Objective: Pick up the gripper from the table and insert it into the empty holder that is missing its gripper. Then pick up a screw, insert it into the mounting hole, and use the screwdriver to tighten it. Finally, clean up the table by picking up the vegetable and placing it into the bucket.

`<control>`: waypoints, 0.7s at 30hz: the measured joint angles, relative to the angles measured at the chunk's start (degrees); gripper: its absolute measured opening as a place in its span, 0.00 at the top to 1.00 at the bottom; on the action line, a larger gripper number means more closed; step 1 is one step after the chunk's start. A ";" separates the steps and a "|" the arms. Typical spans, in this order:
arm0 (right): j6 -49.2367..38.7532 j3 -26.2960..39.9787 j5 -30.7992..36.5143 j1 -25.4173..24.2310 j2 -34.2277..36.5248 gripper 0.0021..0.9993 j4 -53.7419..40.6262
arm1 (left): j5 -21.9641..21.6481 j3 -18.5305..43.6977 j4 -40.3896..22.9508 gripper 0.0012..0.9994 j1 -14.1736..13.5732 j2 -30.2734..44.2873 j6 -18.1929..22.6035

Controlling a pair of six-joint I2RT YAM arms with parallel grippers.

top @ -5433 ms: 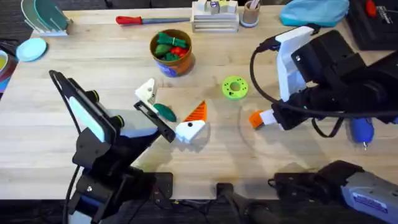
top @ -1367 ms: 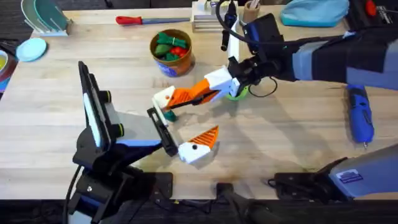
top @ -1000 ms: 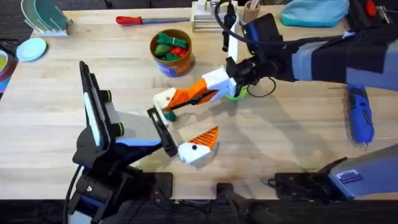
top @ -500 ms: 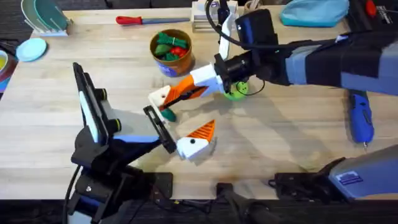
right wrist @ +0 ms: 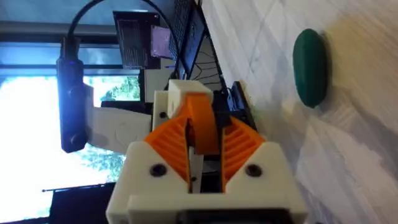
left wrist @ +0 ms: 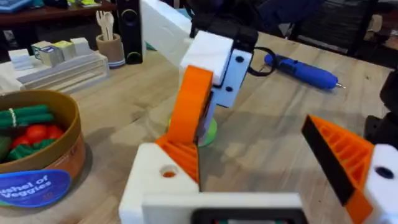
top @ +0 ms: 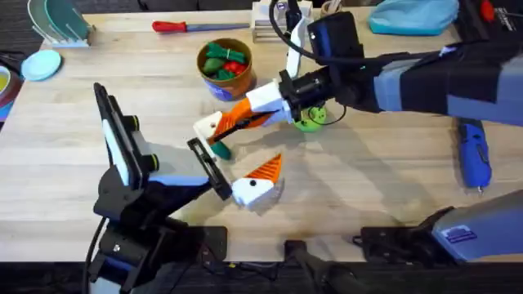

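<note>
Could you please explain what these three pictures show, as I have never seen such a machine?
Two robot arms work at a wooden table. One picture looks down from above; the other two come from cameras on each wrist. The right claw pinches a loose orange tip and brings it to the bare white block of the left claw, whose other finger already has one. Nearby lie a dark green toy vegetable, a bucket of toy vegetables, a green ring and a blue screwdriver.

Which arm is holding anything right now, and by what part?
The right gripper pinches the loose orange gripper by its tip, rear end at the holder. Left gripper holds nothing.
</note>
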 joint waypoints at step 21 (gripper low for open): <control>-0.02 0.00 -0.72 0.19 0.00 0.55 -0.44 | 1.57 0.00 0.04 0.01 -0.92 0.00 1.44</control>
